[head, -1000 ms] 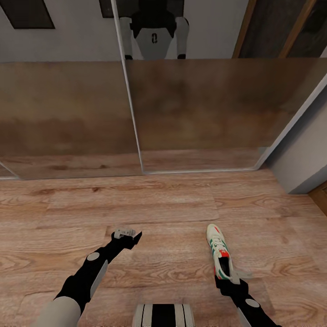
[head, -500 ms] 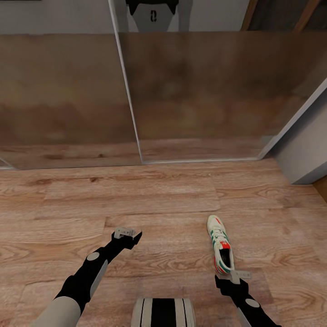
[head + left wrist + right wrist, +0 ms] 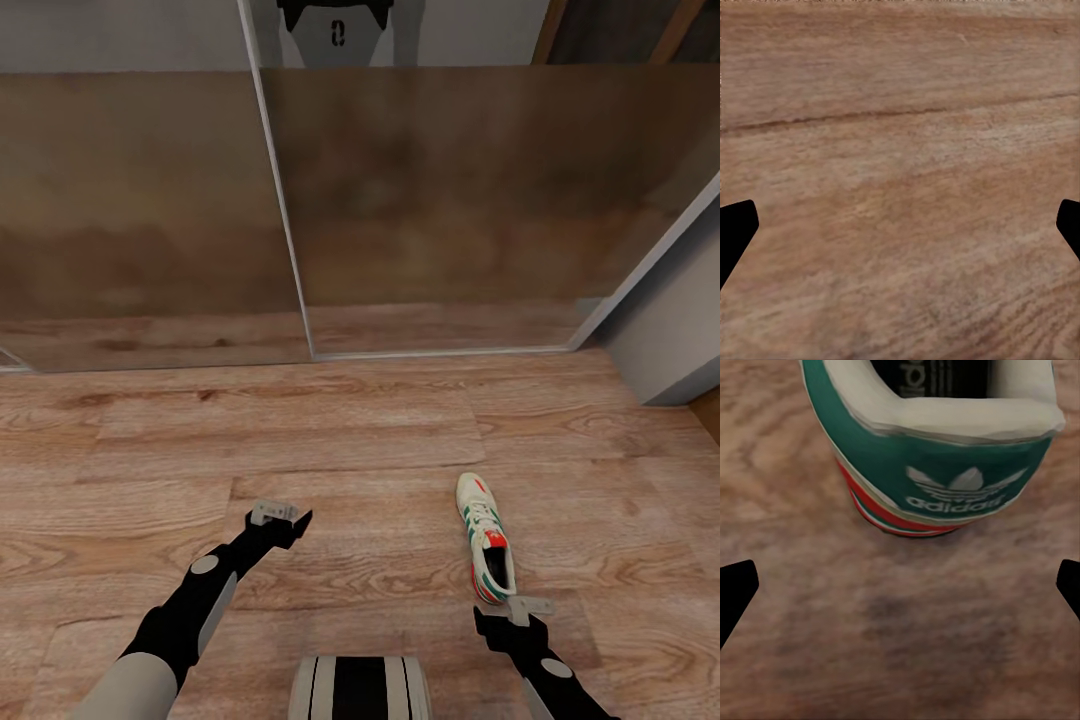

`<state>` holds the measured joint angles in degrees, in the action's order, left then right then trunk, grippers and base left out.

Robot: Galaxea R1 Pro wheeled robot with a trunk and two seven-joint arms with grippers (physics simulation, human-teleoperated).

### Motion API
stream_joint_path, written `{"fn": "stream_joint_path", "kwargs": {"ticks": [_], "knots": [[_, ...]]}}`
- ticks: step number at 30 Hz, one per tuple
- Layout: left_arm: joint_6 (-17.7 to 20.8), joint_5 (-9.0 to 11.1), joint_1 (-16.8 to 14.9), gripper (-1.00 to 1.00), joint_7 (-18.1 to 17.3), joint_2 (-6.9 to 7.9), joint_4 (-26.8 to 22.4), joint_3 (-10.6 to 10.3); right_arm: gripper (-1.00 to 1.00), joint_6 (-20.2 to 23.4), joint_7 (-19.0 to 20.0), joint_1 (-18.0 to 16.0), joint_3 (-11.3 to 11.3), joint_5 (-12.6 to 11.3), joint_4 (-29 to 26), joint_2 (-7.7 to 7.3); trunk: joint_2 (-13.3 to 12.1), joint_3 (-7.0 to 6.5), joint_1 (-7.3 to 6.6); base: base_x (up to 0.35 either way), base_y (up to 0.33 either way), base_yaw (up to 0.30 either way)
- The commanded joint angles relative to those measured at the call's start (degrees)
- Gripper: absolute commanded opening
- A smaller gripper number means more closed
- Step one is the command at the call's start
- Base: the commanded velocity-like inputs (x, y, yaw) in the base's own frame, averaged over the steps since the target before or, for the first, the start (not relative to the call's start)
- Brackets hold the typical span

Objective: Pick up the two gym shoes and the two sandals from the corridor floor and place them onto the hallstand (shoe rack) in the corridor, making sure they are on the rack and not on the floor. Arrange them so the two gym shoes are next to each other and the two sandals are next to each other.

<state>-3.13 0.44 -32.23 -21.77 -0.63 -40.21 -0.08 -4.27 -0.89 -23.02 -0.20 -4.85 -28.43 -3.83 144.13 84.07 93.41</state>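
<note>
The corridor floor (image 3: 350,440) of wood-grain planks runs up to a large mirrored sliding panel (image 3: 430,200), and one gym shoe (image 3: 485,552) lies on those planks toward the floor's right side, toe pointing at the mirror and heel toward the robot, so the heel is the nearest part to take. The right gripper (image 3: 522,610) sits low just behind that heel, its fingers spread wide with nothing between them, apparently lined up to close on the heel collar. The left gripper (image 3: 280,520) hovers over bare floor, also wide open and empty, probably just parked clear
</note>
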Motion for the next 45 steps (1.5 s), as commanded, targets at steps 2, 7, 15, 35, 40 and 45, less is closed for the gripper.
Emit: {"fn": "stream_joint_path", "kwargs": {"ticks": [2, 7, 15, 35, 40, 45], "knots": [[-0.4, 0.1, 0.0, 1.00, -0.1, 0.08, 0.0, 0.0, 1.00, -0.2, -0.1, 0.0, 0.1, -0.5, 0.0, -0.10, 0.0, 0.03, -0.01, 0.000, 0.000, 0.000], [-0.4, 0.2, 0.0, 1.00, -0.1, 0.11, 0.0, 0.0, 1.00, -0.2, -0.1, 0.0, 0.1, -0.5, 0.0, -0.12, 0.0, 0.03, -0.01, 0.016, 0.000, 0.000], [-0.5, 0.3, 0.0, 1.00, -0.2, 0.17, 0.0, 0.0, 1.00, -0.2, -0.1, 0.0, 0.1, -0.5, 0.0, -0.13, 0.0, 0.03, -0.01, 0.077, 0.000, 0.000], [-0.7, 0.3, 0.0, 1.00, -0.2, 0.02, 0.0, 0.0, 1.00, -0.2, -0.2, 0.0, 0.0, -0.5, 0.0, -0.13, 0.0, 0.03, -0.01, 0.058, 0.000, 0.000], [-0.7, 0.3, 0.0, 1.00, -0.2, 0.00, 0.1, 0.0, 1.00, -0.2, -0.2, 0.0, 0.0, -0.5, 0.0, -0.13, 0.0, 0.03, -0.01, 0.070, 0.000, 0.000], [-0.6, 0.3, 0.0, 1.00, -0.2, -0.01, 0.0, 0.0, 1.00, -0.2, -0.2, 0.0, 0.0, -0.5, 0.0, -0.13, 0.0, 0.03, -0.01, 0.083, 0.000, 0.000]]}}
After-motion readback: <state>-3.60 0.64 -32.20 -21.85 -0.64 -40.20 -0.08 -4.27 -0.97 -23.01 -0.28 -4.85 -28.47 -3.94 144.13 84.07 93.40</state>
